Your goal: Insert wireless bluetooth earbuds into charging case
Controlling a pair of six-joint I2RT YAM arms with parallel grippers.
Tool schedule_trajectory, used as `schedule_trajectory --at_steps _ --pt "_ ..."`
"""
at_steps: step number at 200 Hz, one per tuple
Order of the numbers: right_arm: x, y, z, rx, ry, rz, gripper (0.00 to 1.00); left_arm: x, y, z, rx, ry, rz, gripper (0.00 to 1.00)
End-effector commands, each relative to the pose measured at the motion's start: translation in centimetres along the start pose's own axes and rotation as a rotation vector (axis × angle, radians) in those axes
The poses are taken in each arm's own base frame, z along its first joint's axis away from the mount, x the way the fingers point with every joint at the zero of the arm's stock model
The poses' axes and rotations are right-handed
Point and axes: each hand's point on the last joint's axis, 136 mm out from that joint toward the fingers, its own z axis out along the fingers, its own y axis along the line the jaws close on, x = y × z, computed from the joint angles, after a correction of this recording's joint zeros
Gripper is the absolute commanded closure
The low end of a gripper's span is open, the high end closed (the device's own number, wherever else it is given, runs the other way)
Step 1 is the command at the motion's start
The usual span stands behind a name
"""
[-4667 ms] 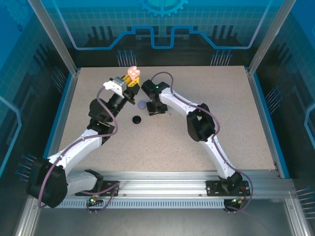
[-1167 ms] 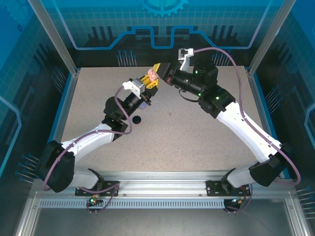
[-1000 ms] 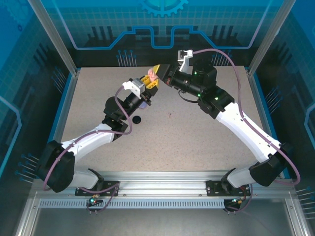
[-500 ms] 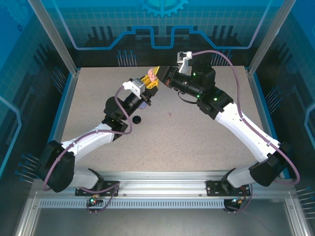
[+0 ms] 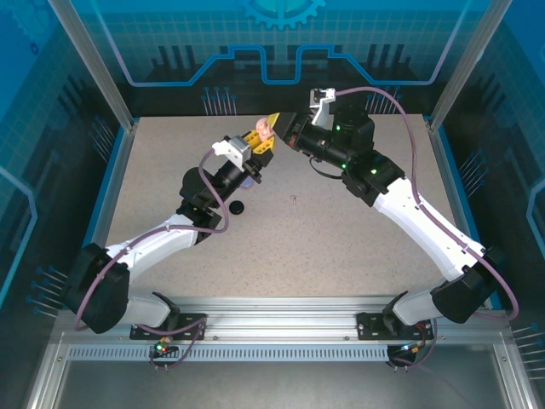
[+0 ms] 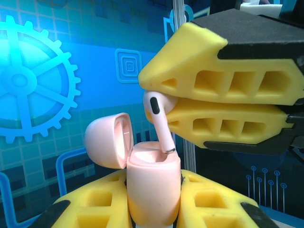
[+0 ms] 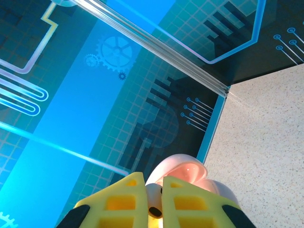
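Pale pink earbud [image 6: 158, 124]: glossy, dark oval on its head, metal-tipped stem down at the mouth of the open pink case [image 6: 151, 171]. Right gripper [image 6: 164, 97] pinches the earbud's head. Left gripper [image 6: 152, 194] clamps the case, above the table [image 5: 341, 247].

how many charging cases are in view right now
3: the open pink case in the left gripper, a black case on the table, a lavender case half hidden beside the left arm. Others may be hidden.
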Motion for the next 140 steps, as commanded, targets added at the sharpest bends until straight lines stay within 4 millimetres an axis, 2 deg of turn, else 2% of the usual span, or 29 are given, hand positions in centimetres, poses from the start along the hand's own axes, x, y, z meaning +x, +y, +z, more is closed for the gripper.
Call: schedule_trajectory --at_steps 1,37,111,140 --pt "-0.6 0.5 -0.9 -0.017 -0.027 -0.023 0.89 -2.8 -0.4 0.2 0.013 -0.075 0.023 1.0" --pt "0.0 -0.2 -0.8 -0.005 -0.007 -0.022 0.9 -2.9 -0.4 0.4 0.018 -0.074 0.023 1.0" --pt "0.7 -0.1 -0.8 -0.007 0.012 -0.033 0.92 -3.2 -0.8 0.4 0.035 -0.082 0.027 1.0" --pt "0.0 1.2 -1.4 -0.039 -0.01 -0.058 0.93 -3.3 -1.9 0.3 0.105 -0.079 0.039 1.0"
